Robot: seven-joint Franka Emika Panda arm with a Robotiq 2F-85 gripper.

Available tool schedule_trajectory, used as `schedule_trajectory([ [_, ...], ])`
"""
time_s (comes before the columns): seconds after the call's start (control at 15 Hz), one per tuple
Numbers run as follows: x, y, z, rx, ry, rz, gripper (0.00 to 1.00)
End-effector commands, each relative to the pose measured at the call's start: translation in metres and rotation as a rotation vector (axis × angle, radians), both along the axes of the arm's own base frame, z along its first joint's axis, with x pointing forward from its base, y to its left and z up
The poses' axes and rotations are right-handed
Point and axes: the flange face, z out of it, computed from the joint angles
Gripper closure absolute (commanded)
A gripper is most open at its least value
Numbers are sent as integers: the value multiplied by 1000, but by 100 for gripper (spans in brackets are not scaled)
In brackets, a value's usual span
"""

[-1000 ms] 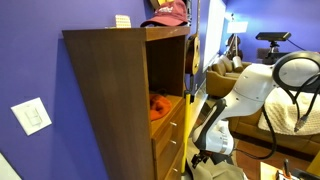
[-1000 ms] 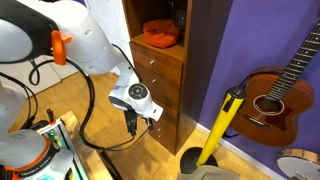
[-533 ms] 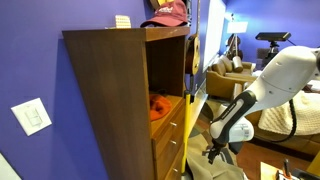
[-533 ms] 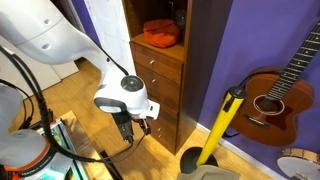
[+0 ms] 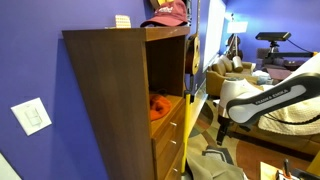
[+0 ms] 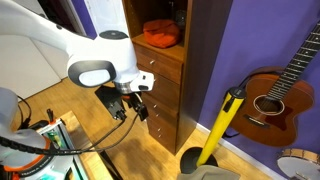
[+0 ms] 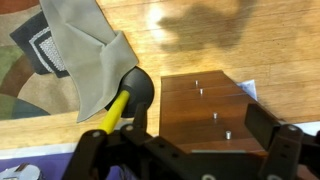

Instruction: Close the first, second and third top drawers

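The dark brown cabinet (image 5: pixel 110 100) holds the stacked drawers (image 6: pixel 160 80), which also show in an exterior view (image 5: pixel 170 135). Their fronts with small knobs look close to flush. In the wrist view the drawer fronts (image 7: pixel 205 115) lie below me with several knobs in a row. My gripper (image 6: pixel 135 106) hangs open and empty a short way in front of the drawers, touching nothing. It shows dark in an exterior view (image 5: pixel 222 122). In the wrist view both fingers of the gripper (image 7: pixel 190 150) are spread wide apart.
An orange thing (image 6: pixel 160 32) sits in the open shelf above the drawers. A yellow post on a round black base (image 6: pixel 218 130) stands by the cabinet's foot, and a guitar (image 6: pixel 275 95) leans on the purple wall. A grey cloth (image 7: pixel 85 50) lies on the wood floor.
The arm has risen from low near the bottom drawers and swung up; the gripper now sits higher, level with the upper drawers, still open.
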Motion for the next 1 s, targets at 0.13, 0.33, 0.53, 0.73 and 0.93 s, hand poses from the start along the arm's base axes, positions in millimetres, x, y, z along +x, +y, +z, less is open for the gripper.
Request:
schedule_trajectory([
  [0.13, -16, 25, 94, -28, 16, -48, 0],
  [0.33, -20, 35, 137, -38, -9, -71, 0],
  [0.53, -26, 39, 172, -53, -66, -97, 0],
  [0.73, -30, 36, 197, -78, -143, -118, 0],
  [0.93, -26, 36, 197, -63, -148, -104, 0],
])
